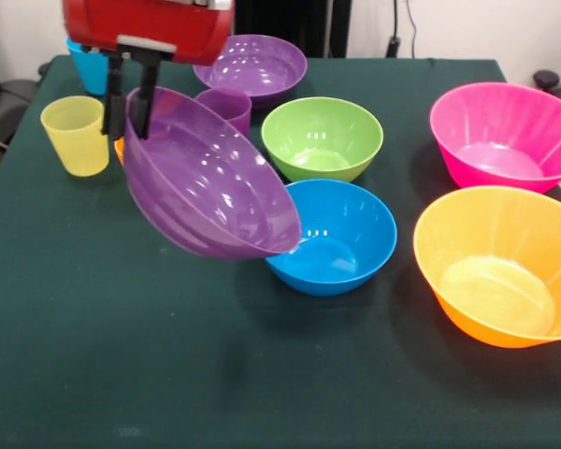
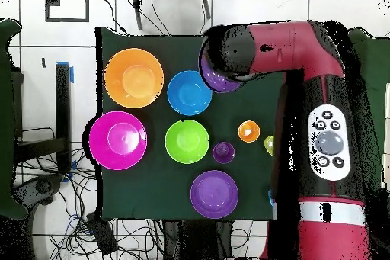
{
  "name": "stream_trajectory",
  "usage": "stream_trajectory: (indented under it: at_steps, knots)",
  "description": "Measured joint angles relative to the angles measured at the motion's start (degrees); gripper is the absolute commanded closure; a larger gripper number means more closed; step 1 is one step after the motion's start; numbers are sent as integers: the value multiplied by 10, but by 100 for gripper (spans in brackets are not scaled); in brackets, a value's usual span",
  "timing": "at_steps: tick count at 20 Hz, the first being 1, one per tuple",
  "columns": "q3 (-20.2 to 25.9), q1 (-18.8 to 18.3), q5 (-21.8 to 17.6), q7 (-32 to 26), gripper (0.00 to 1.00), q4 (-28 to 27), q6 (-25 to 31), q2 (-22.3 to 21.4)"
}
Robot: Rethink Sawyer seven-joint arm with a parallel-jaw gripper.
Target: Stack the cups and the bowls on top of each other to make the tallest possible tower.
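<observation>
The gripper (image 1: 129,98) pinches the tilted purple bowl's (image 1: 206,182) rim, lifted beside the blue bowl (image 1: 341,238); next, level and nest it inside.

table (image 1: 122,374): dark green cloth | floor (image 2: 46,81): pale tiles, black cables (image 2: 53,188) | wall (image 1: 467,28): white

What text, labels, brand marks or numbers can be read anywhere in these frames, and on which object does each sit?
None: no readable text in either view.
The arm's grey control panel has round buttons with small marks, too small to read.
The red end effector housing, the held purple bowl, the other bowls and the cups show no print or labels.
</observation>
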Motion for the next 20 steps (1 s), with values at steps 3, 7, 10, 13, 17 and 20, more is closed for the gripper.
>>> stream_trajectory:
  at_steps: [3,7,10,13,17,20]
  knots:
    - [-10,13,0,0,100,0,0,-1]
    - [-22,30,0,0,100,0,0,-2]
    - [-29,40,1,0,100,0,0,-2]
    - [-40,55,2,0,100,0,0,-2]
    - [-54,72,8,2,100,0,0,-2]
    - [-61,80,11,6,100,0,0,-2]
